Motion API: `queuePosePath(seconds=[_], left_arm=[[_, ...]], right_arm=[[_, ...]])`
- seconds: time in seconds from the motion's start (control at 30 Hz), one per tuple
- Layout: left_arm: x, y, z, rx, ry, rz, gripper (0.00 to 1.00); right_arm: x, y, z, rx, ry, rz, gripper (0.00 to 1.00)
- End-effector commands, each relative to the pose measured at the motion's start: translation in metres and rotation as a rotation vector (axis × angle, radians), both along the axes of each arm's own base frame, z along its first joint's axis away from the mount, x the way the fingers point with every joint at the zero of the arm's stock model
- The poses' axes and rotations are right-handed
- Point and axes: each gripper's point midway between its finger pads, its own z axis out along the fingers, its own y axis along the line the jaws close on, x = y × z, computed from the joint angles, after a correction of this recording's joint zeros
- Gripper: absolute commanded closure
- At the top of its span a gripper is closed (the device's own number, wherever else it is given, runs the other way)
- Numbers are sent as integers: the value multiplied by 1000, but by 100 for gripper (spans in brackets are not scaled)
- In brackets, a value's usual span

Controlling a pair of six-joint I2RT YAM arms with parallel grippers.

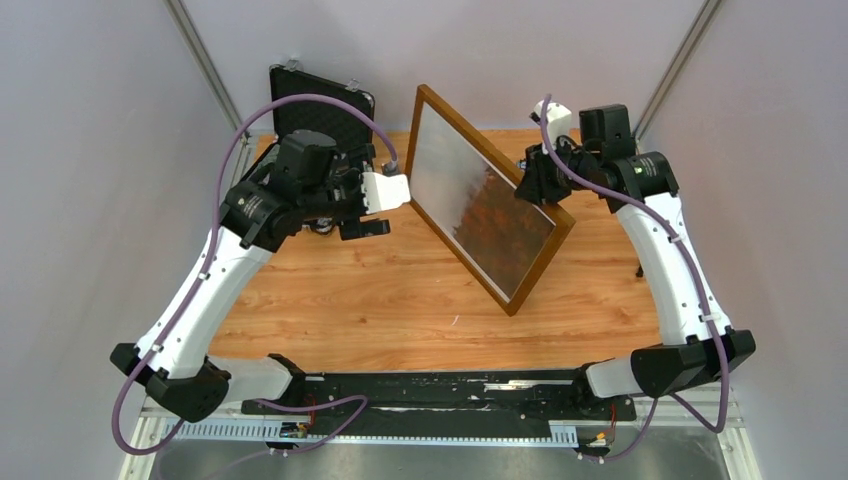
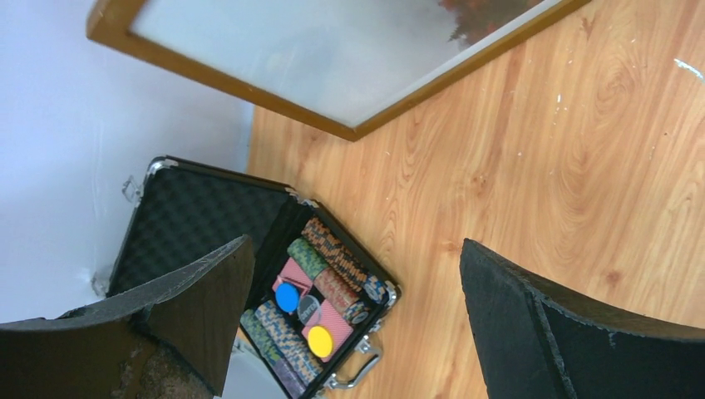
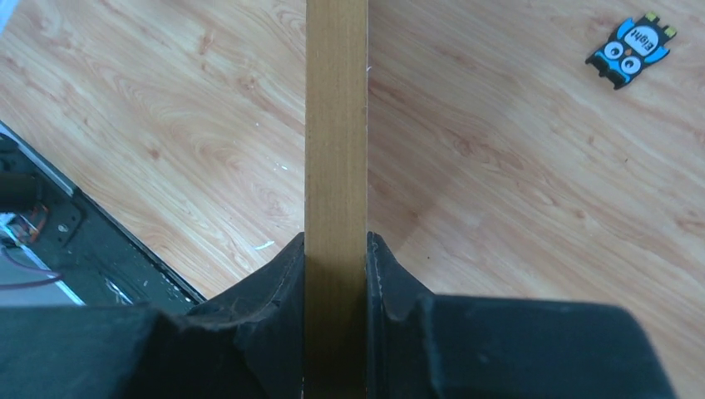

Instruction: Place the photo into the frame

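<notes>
Wood of the frame sits clamped in the right gripper, tilting it above the table, photo showing inside. The left gripper hovers wide open beside it, likely to steady it.

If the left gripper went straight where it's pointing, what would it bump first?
Probably the frame: the open left gripper points toward its nearest edge. It also tilts down a bit, so the bare table in front of the frame could come first; depth is hard to judge.
</notes>
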Motion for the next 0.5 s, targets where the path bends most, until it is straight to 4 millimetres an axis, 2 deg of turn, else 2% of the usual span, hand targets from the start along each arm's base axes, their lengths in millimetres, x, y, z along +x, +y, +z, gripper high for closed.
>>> queuePosePath(seconds=[0.0, 0.13, 0.47], left_arm=[[-3, -4, 6, -60, -10, -5, 0], [-4, -5, -1, -57, 8, -7, 0], [-6, -6, -18, -55, 54, -2, 0]], right_arm=[[14, -9, 35, 164, -97, -77, 100], [21, -26, 22, 231, -52, -138, 100], [24, -33, -8, 393, 24, -209, 100]])
